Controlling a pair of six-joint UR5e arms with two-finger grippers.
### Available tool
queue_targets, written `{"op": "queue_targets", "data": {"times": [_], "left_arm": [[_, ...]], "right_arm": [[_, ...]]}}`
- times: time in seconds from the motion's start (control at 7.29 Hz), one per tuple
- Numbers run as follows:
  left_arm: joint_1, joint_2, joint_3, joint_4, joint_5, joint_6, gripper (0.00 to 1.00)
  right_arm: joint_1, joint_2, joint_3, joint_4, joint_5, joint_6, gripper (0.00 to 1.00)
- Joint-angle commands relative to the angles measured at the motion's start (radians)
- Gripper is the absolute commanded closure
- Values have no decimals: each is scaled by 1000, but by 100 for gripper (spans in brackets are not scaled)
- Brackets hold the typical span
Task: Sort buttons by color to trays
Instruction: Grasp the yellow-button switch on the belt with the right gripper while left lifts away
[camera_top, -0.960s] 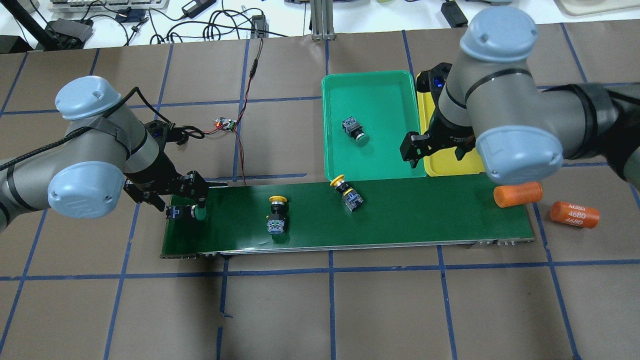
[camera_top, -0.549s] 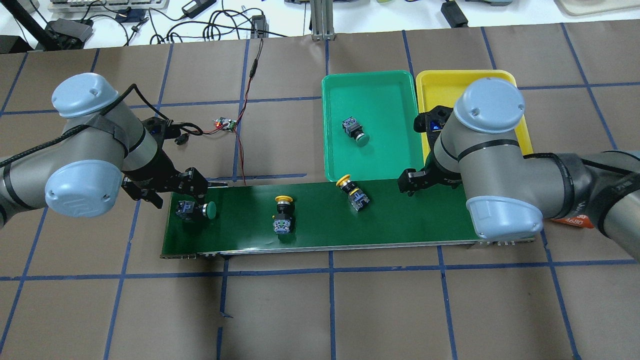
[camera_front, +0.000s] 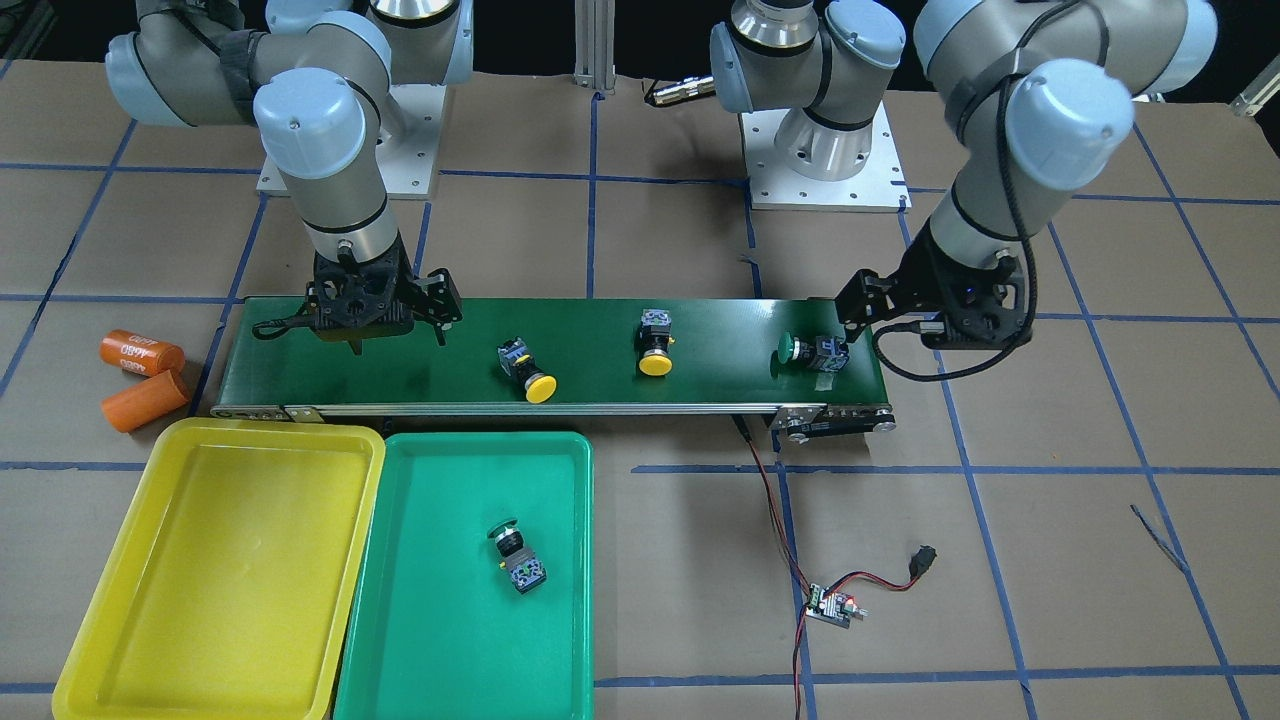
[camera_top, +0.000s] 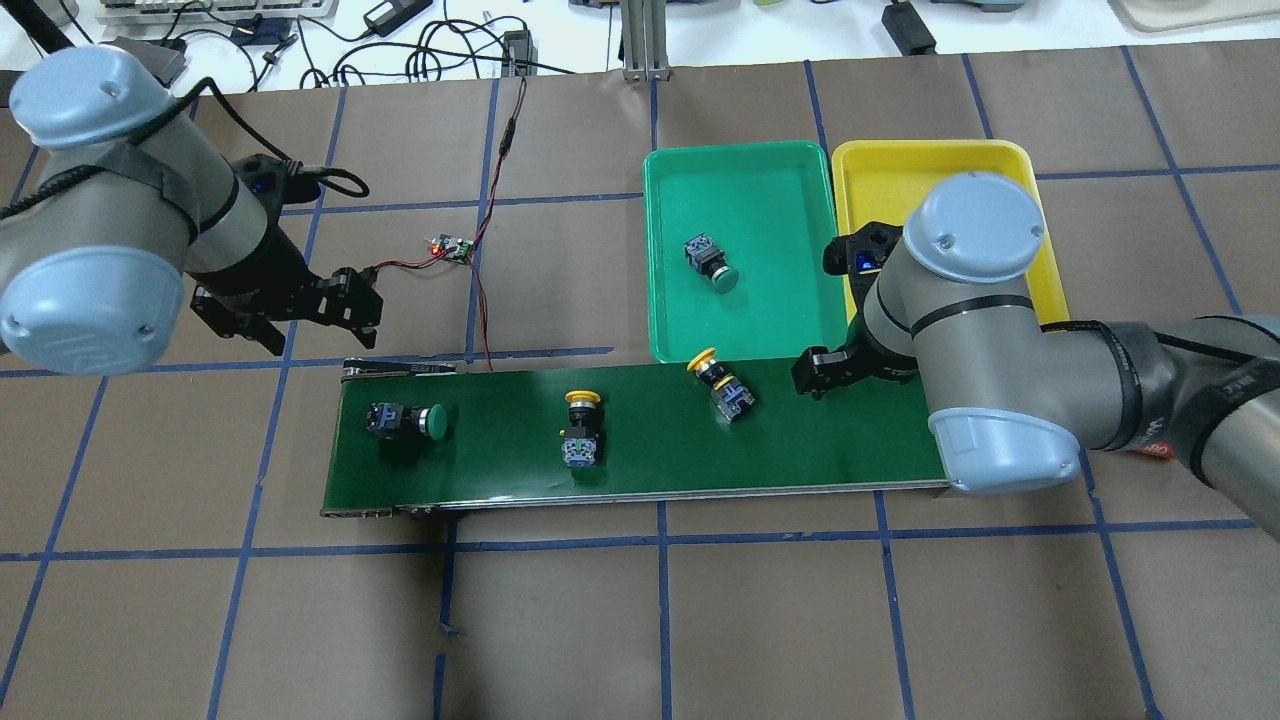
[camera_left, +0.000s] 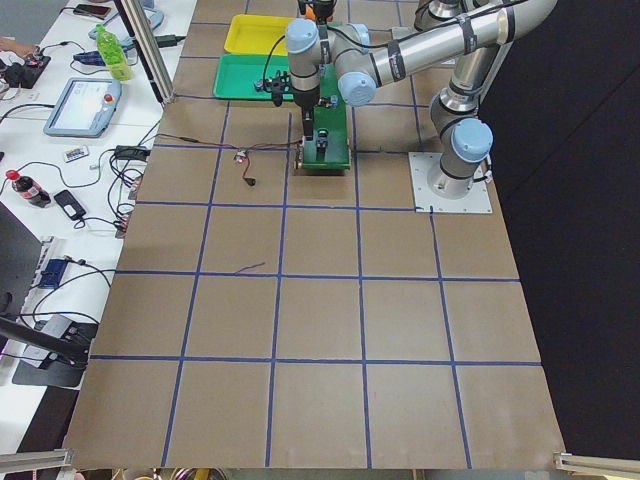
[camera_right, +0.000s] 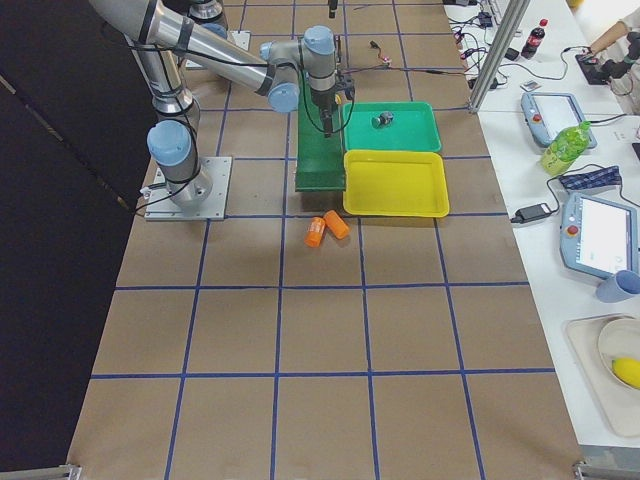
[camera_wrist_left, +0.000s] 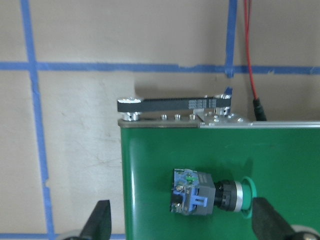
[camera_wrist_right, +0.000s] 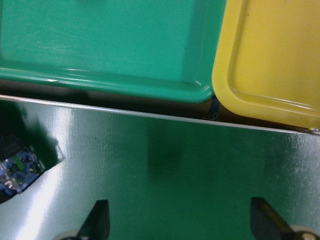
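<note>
Gaping wide: left claw (camera_top: 288, 315) beside, right claw (camera_wrist_right: 181, 221) over glossy belt (camera_top: 830, 450) with 3 mushroom-capped buttons (camera_top: 583, 430).

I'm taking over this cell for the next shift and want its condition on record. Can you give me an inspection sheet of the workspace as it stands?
Surface: brown paper table with a blue tape grid; a dark-green conveyor belt lies on it.
Job's things: green button, yellow button and second yellow button on the belt; second green button in the green tray; yellow tray empty.
Clutter: two orange cylinders off the belt's end; circuit board.
Grippers: left gripper open, empty, near the green button; right gripper open, empty, over the belt's other end.
Cables: red-black wires run from the circuit board to the belt; black cable loops at the left wrist.
Surroundings: white benches with tablets, bottles and cables.
</note>
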Motion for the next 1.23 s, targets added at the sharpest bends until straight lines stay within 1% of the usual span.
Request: {"op": "queue_targets", "data": {"times": [0.0, 0.27, 0.41, 0.55, 0.69, 0.82, 0.96, 1.1], "left_arm": [[-6, 40, 112, -125, 94, -1, 0], [-14, 124, 130, -205, 98, -11, 0], [-58, 134, 118, -206, 96, -69, 0], [-139, 120, 133, -192, 87, -108, 0], [-194, 114, 129, -186, 73, -148, 0], [-198, 114, 133, -183, 73, -142, 0], [-200, 112, 117, -151, 72, -137, 0], [-198, 114, 110, -146, 73, -136, 0]], "right_arm": [[27, -3, -7, -1, 14, 9, 0], [133, -2, -9, -3, 14, 11, 0], [158, 7, -9, -3, 14, -3, 0], [159, 27, -9, -27, 14, -3, 0], [159, 49, -9, -47, 14, -3, 0], [159, 63, -7, -67, 14, -4, 6], [159, 75, -9, -72, 12, -7, 15], [159, 99, -10, -87, 6, -29, 22]]}}
